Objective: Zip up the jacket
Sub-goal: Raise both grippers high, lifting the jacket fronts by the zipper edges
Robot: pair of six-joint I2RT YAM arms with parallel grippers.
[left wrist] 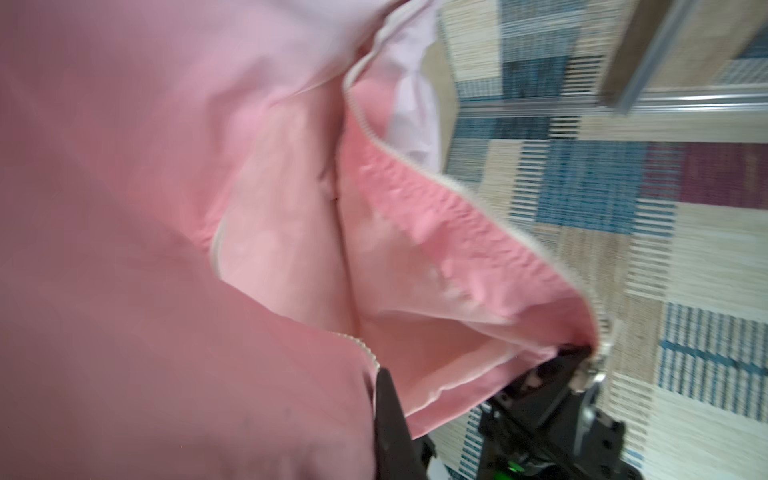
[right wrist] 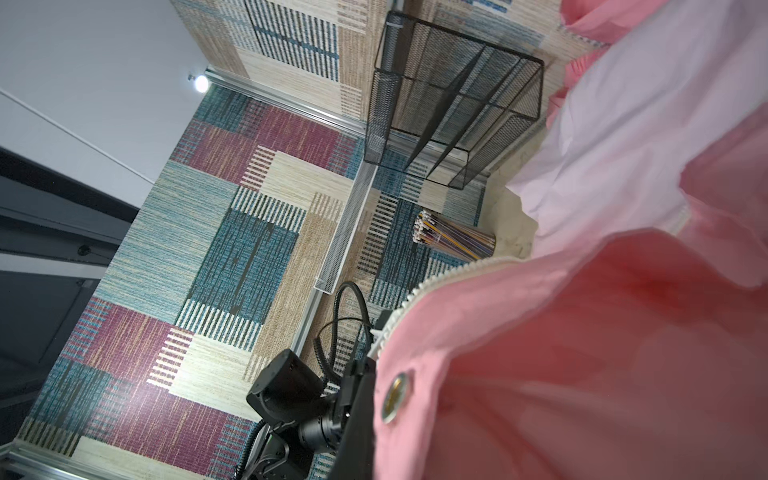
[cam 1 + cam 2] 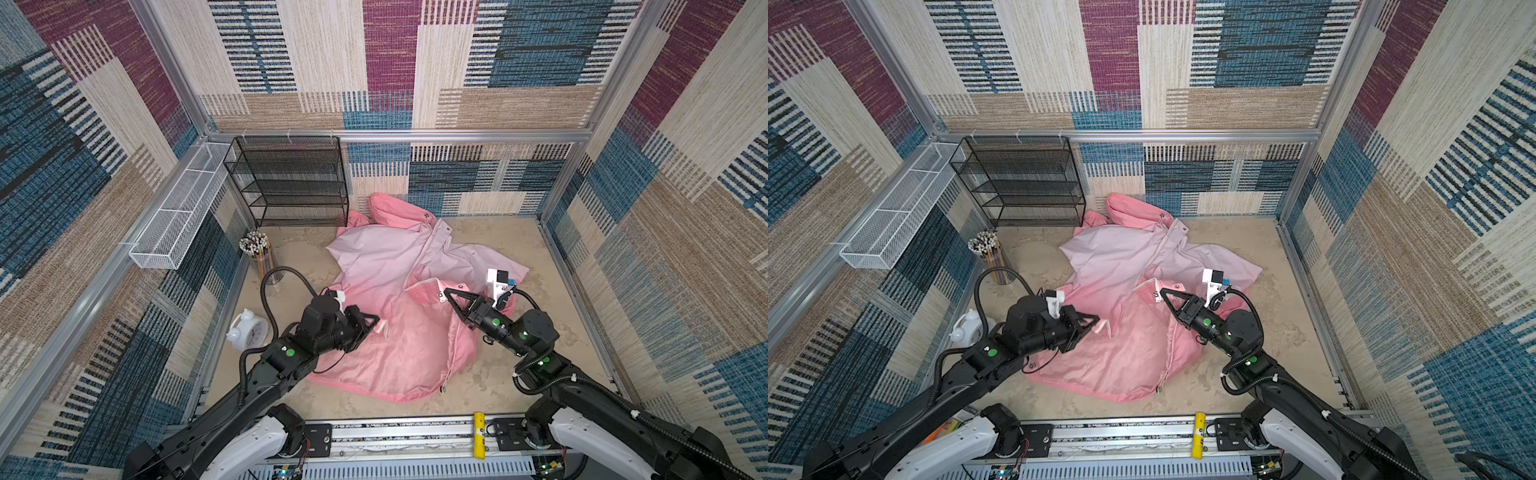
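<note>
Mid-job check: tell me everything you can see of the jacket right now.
The jacket is thin, slightly glossy fabric, pale pink at the shoulders fading to salmon toward the hem. It lies crumpled and open on the sandy tabletop, with its hood at the far end. Its white zipper is unzipped, the front edges apart. A silver snap shows at one edge. The left claw pinches one zipper edge, and the right claw holds the other edge lifted.

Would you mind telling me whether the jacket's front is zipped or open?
Open. On the jacket, the two white zipper edges lie apart, with the inside lining showing between them.
</note>
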